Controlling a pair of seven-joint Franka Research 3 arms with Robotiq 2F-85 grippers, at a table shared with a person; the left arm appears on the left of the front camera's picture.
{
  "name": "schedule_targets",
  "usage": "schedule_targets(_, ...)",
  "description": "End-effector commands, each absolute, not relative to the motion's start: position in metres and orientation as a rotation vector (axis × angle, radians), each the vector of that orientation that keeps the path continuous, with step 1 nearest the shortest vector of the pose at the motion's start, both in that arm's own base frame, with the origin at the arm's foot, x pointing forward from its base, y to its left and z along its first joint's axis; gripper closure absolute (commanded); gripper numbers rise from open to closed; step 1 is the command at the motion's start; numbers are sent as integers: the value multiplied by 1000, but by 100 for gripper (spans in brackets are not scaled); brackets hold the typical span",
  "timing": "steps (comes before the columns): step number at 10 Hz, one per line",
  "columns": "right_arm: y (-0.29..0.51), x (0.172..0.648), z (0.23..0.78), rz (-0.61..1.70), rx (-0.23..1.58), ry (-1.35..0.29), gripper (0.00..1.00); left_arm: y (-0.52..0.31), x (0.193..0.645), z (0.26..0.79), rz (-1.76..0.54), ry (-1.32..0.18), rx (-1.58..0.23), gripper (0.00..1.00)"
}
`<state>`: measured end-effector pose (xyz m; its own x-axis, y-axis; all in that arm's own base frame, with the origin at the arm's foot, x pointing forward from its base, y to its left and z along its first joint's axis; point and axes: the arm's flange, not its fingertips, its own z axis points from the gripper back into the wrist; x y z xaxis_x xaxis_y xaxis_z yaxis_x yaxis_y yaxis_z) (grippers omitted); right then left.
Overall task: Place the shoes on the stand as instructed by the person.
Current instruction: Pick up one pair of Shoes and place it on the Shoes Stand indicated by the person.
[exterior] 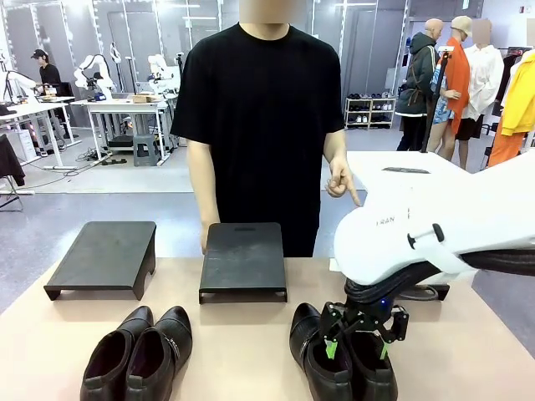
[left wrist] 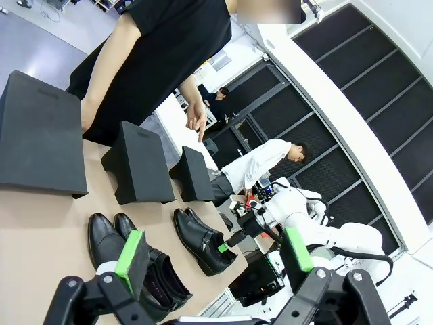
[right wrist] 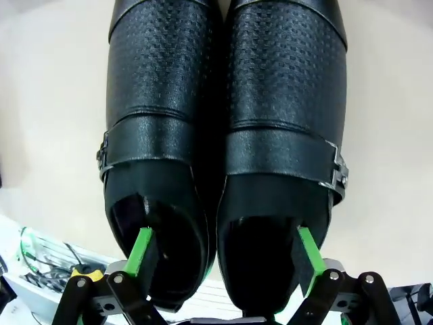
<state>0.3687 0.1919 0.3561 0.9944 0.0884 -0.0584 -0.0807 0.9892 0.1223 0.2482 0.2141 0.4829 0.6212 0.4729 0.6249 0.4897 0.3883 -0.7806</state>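
A flat black slanted stand (exterior: 104, 255) sits far left on the tan table (exterior: 242, 351). A second black stand (exterior: 243, 257) is at far centre, with the person in a black T-shirt (exterior: 259, 109) behind it. One pair of glossy black leather shoes (exterior: 138, 359) lies near left, and another black leather pair (exterior: 328, 380) near right.

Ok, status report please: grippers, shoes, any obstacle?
Right gripper open, one finger inside each shoe of right pair. Left gripper open, aloft. Person's hand pointing down; no obstacle seen.

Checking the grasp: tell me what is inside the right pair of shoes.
One finger of the right claw reaches into the opening of each shoe. Deeper in it is dark; the uppers cover the rest.
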Motion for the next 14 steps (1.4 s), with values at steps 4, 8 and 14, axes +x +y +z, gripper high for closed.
schedule_targets(4, 213, 377, 336, 98, 32, 74, 47, 215, 248, 483, -32, -973, -1229, 0)
schedule_targets(8, 217, 377, 332, 99, 11, 80, 100, 215, 248, 483, -32, -973, -1229, 0)
schedule_targets(14, 208, 377, 351, 79, -7, 9, 100, 215, 248, 483, -32, -973, -1229, 0)
